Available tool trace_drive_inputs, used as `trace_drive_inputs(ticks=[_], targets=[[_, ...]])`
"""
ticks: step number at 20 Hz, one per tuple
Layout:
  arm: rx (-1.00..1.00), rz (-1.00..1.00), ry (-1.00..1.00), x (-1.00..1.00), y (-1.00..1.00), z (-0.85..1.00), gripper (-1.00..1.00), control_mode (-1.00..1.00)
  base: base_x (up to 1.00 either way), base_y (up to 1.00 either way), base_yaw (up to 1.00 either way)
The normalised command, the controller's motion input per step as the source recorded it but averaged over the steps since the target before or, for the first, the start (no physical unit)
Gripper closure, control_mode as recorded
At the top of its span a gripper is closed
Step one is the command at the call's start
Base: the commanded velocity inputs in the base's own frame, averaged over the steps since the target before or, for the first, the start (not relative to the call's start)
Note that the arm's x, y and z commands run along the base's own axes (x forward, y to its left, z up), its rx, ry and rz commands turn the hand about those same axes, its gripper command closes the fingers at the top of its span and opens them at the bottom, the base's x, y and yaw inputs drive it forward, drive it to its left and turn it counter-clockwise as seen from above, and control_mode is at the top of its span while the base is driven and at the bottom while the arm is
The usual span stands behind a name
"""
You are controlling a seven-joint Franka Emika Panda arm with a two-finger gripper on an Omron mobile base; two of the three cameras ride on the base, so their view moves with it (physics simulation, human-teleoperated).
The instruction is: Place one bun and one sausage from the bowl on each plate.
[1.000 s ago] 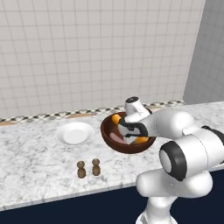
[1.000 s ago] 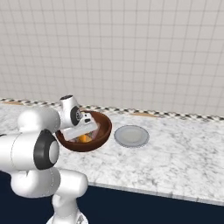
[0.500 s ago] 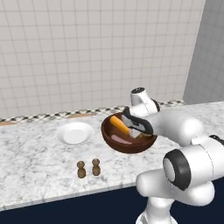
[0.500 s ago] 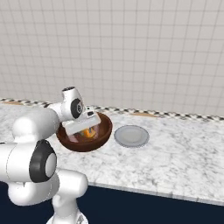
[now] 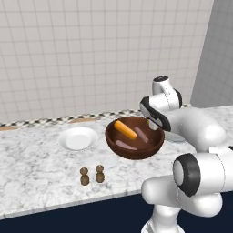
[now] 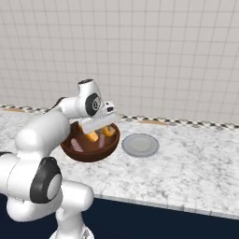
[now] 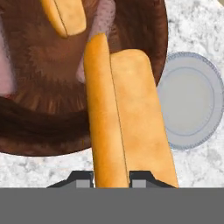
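Golden bun held clenched in the pincer at lower centre, above the bowl rim with the plate at right beyond; shallow grip may let it slip.

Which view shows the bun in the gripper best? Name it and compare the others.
The hand view: the held bun runs large up the frame from the gripper, its split plain, above the bowl and beside a plate. The right base view shows orange bits of bun under the hand. The left base view shows the hand hiding it.
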Motion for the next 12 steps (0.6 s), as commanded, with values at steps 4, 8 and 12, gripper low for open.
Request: trace_drive_inputs(ticks=[4, 8, 12], targets=[[0.13, -0.06, 0.02, 0.36, -0.99, 0.00, 1.00, -1.00, 0.00, 0.00, 0.00], [0.24, -0.03, 0.07, 0.56, -0.94, -0.05, 1.00, -1.00, 0.00, 0.00, 0.00], [0.22, 0.00, 0.14, 0.56, -0.68, -0.19, 1.00, -1.00, 0.00, 0.00, 0.00]])
